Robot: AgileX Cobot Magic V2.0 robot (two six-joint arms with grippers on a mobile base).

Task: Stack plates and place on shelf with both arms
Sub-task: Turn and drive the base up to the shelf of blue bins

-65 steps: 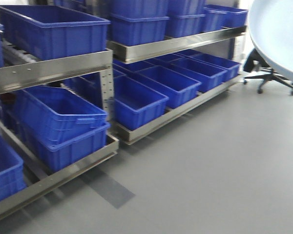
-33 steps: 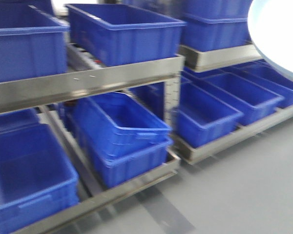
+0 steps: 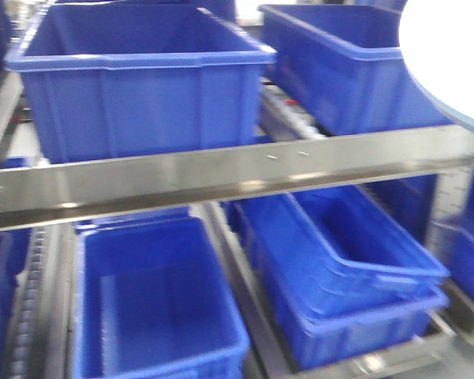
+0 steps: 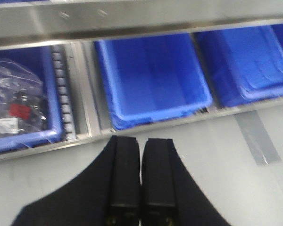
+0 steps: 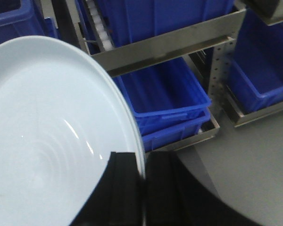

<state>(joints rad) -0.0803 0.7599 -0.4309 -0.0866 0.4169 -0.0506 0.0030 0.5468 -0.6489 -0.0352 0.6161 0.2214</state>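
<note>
1. The right tool (image 5: 142, 188) is clamped on the rim of the plates (image 5: 52, 141), its two black fingers (image 5: 120, 188) pressed to either side of the thin edge at the bottom of the right wrist view.
2. The plates are pale bluish-white and glossy, with faint rings in the flat bottom; a second rim line shows along the right edge, so it looks like two dishes stacked, though the view is too soft to be sure.
3. In the front view the plates (image 3: 450, 55) fill the upper right corner, held up in front of the shelf (image 3: 221, 178) and covering part of a blue bin (image 3: 340, 63) on its upper level.
4. The left tool (image 4: 141, 179) has its two black fingers (image 4: 125, 174) brought together with only a thin slit between them, and nothing is gripped.
5. It hangs over the grey floor (image 4: 217, 165), just in front of the shelf's lowest level.
6. There, a blue crate (image 4: 153, 77) sits directly ahead of the left tool, and a bin at the left holds clear plastic bags (image 4: 16, 99).
7. A strip of grey tape (image 4: 257, 136) lies on the floor at the right.
8. In the front view, nested blue tubs (image 3: 340, 260) sit under the steel rail on the right.
</note>
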